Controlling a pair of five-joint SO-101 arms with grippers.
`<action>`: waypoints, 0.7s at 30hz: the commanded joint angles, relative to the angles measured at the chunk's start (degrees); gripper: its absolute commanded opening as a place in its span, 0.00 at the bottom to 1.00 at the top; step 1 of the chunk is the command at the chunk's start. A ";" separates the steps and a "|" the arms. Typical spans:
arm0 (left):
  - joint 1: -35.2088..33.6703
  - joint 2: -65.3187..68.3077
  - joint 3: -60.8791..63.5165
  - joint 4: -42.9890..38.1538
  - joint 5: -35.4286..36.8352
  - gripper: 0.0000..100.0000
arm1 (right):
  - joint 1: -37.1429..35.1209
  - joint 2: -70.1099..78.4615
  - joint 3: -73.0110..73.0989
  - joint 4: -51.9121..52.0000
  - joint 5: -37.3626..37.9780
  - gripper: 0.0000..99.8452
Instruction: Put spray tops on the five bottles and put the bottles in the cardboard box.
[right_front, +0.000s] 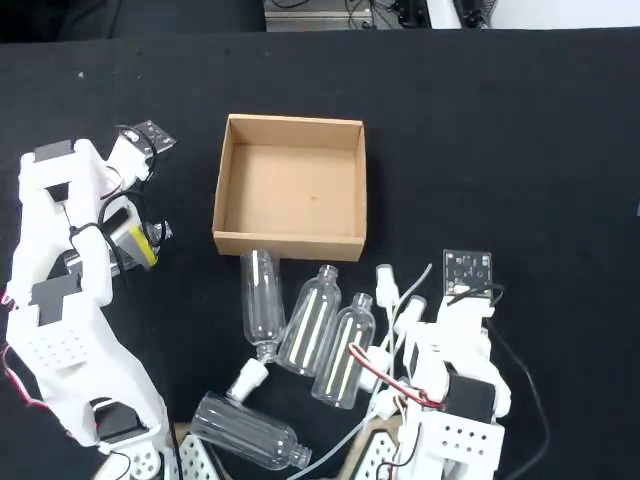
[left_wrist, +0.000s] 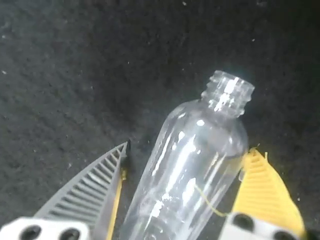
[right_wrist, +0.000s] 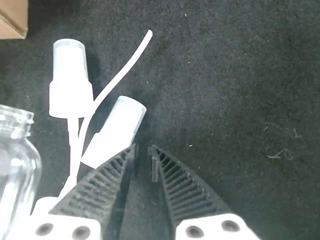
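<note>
- left gripper (left_wrist: 190, 150) pinches a clear bottle (left_wrist: 200, 125) between its grey and yellow fingers, uncapped threaded neck pointing outward, over the desk's (right_front: 520, 150) left side.
- right gripper (right_wrist: 142, 150) has its fingers almost pressed together with only a thin gap, holding nothing, just beside two white spray tops (right_wrist: 70, 80) near the desk's near edge.
- four bottles (right_front: 308, 322) lie uncapped between the cardboard box (right_front: 290, 243) and the near edge.
- the box sits open at mid-desk.
</note>
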 joint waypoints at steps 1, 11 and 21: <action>1.10 -0.62 -0.57 -1.05 0.53 0.33 | -0.53 -5.41 -0.22 0.35 0.00 0.01; -1.19 -1.14 3.03 -1.14 0.00 0.33 | -0.53 -5.41 -0.22 0.35 0.00 0.01; -1.19 -1.23 3.03 -1.14 0.00 0.32 | -0.53 -5.41 -0.22 0.35 0.00 0.01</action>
